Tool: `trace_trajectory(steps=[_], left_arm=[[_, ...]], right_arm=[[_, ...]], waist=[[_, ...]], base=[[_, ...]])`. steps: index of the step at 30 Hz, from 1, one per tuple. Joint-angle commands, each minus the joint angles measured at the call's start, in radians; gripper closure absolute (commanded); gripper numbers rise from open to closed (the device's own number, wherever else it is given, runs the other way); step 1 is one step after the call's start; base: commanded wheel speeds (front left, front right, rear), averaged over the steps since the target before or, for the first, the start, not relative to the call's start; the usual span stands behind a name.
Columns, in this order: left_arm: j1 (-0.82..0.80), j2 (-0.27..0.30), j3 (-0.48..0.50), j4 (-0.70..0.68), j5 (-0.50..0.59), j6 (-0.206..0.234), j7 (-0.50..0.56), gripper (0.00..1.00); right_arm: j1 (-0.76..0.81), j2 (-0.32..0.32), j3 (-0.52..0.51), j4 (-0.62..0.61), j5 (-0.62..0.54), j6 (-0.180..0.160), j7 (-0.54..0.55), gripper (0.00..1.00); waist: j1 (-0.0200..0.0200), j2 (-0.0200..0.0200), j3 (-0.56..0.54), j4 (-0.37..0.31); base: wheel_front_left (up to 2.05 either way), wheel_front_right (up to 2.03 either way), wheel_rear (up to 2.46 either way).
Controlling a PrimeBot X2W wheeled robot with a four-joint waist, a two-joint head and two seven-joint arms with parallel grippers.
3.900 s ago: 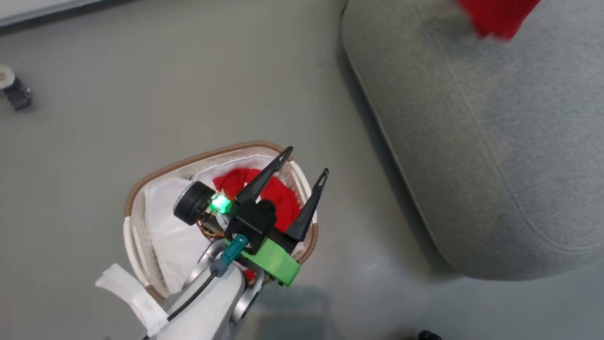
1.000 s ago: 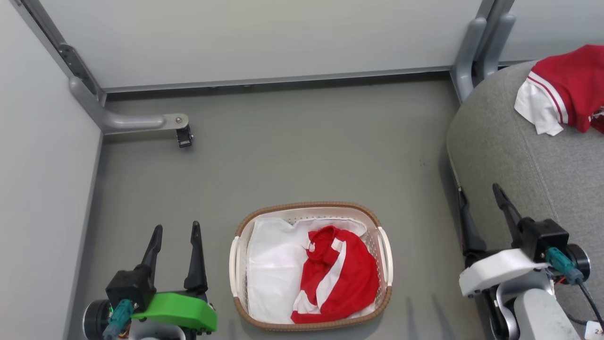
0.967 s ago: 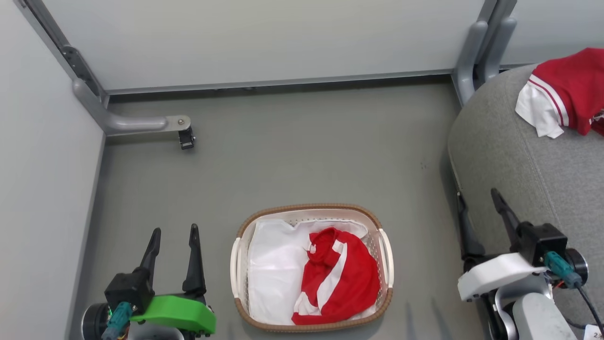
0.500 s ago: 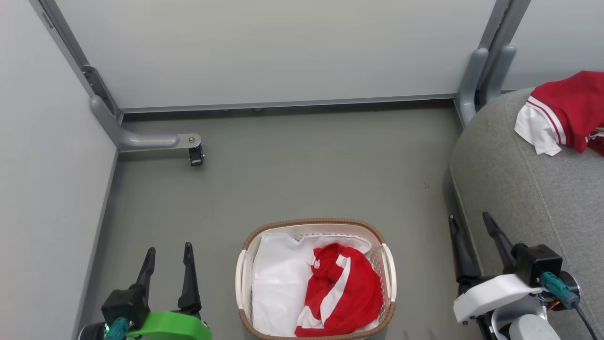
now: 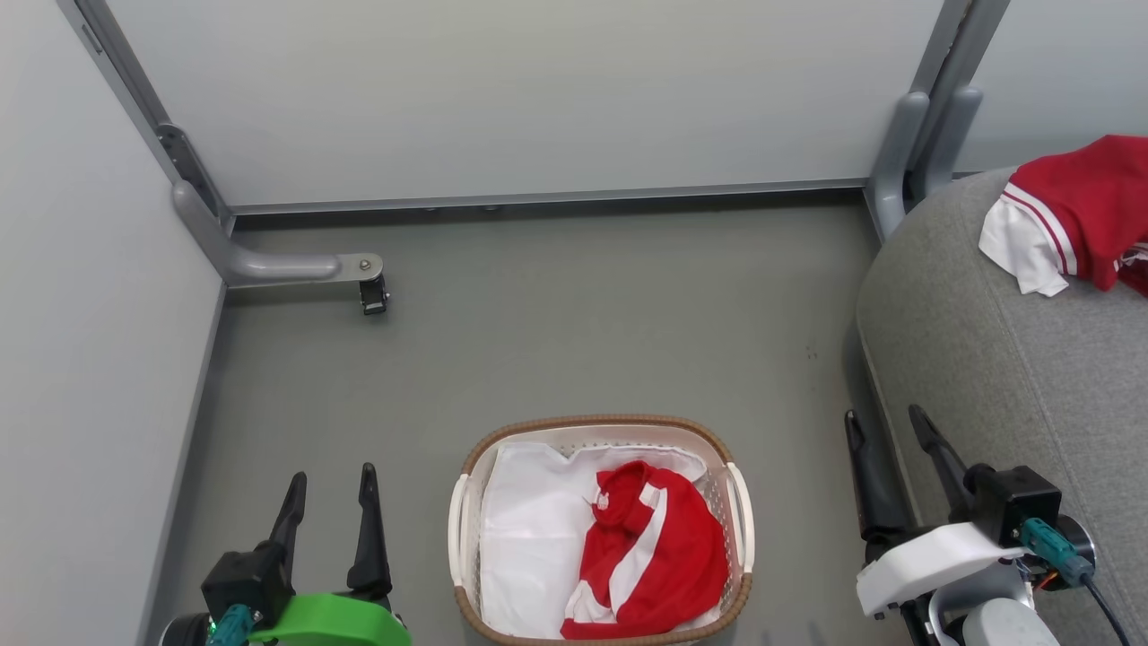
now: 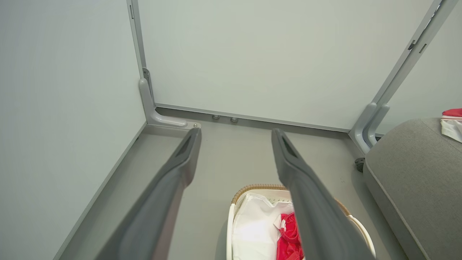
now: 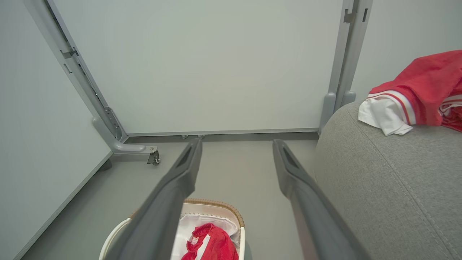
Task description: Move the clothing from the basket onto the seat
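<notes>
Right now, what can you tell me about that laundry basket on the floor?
The basket is an oval white plastic tub with perforated walls, a brown woven-look rim and a white handle on each short side. It stands upright on the grey floor, apart from the grey seat. A white sheet lines it, and a crumpled red and white garment lies in its right half.

Bare floor (image 5: 574,341) rings the open-topped basket (image 5: 596,420); the seat (image 5: 1004,377) blocks the right, wall panels (image 5: 538,90) the back and left.

Head overhead, wrists low; basket (image 5: 596,420) common
</notes>
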Motion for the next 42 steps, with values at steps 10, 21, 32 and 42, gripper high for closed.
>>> trace_trajectory(steps=[10,21,32,42], left_arm=[[0.004,0.001,-0.005,0.000,0.000,0.001,0.000,0.00],[-0.014,0.001,-0.008,-0.005,0.004,0.000,0.000,0.00],[-0.118,0.001,-0.032,-0.010,0.054,-0.030,0.000,0.00],[-0.390,0.002,-0.148,0.101,0.096,-0.064,0.000,0.00]], right_arm=[[0.001,-0.004,-0.005,-0.001,0.004,-0.001,-0.005,0.00],[-0.021,-0.004,-0.008,-0.010,-0.001,-0.001,-0.005,0.00],[-0.094,-0.004,-0.048,-0.069,-0.024,-0.001,-0.005,0.00],[-0.237,-0.003,-0.075,-0.151,-0.037,-0.001,-0.005,0.00]], waist=[[0.0001,0.0000,0.006,0.000],[0.0001,0.0000,0.035,-0.004],[0.0001,0.0000,0.178,-0.033],[0.0001,0.0000,0.445,-0.108]], base=[[0.00,0.00,0.00],[0.00,0.00,0.00],[0.00,0.00,0.00],[0.00,0.00,0.00]])
